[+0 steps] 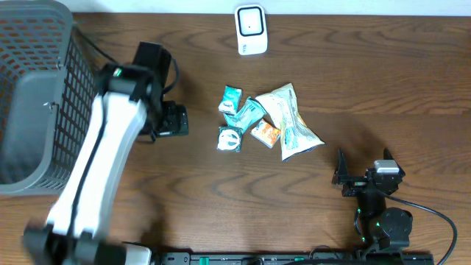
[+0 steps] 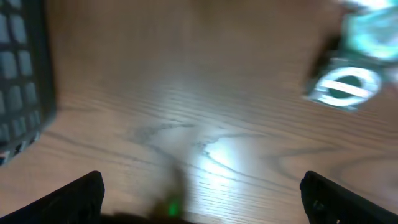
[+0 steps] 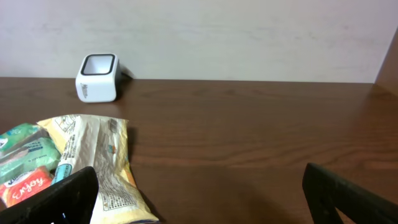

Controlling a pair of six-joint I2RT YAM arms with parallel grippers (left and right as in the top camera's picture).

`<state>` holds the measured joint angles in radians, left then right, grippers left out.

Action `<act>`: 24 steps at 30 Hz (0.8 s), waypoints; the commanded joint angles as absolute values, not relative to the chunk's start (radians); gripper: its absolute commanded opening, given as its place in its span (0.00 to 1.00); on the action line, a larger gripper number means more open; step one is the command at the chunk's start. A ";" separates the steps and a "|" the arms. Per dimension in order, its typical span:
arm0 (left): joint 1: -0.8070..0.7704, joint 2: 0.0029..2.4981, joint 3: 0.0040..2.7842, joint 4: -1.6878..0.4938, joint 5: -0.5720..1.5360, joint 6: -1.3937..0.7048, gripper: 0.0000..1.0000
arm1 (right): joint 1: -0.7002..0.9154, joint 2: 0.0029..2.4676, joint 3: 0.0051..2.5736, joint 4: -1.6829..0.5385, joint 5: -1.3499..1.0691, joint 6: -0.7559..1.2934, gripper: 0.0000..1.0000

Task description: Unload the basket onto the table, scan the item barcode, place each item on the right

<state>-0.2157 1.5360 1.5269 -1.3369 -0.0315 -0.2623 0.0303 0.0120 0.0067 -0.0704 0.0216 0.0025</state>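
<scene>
On the brown table [image 1: 383, 81] the snack packets [image 1: 283, 118] lie in a pile, well apart from the white scanner [image 1: 250, 29], and our left gripper [image 2: 202, 196] and right gripper [image 3: 199, 196] are both wide open and empty, so we think picking and scanning are not yet done.

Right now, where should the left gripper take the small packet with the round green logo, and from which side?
Pinch the small packet at its free left edge, coming down from the left, where the open left gripper sits. It lies flat on the table; other packets crowd its top and right, while left and bottom edges look clear.
</scene>
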 commanded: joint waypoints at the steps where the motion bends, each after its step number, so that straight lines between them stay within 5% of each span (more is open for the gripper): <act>1: -0.272 1.394 1.507 -1.346 -0.029 -0.270 0.99 | 0.033 0.006 0.006 -0.075 0.023 -0.009 0.99; 13: -0.332 0.879 1.111 -1.181 -0.046 -0.401 0.98 | 0.033 0.006 0.006 -0.075 0.023 -0.009 0.99; 24: -0.332 0.867 1.005 -1.160 -0.045 -0.432 0.98 | 0.033 0.006 0.006 -0.075 0.023 -0.009 0.99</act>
<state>-0.3302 0.8490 1.0153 -1.1637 -0.0322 -0.4202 0.0303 0.0120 0.0067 -0.0704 0.0216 0.0025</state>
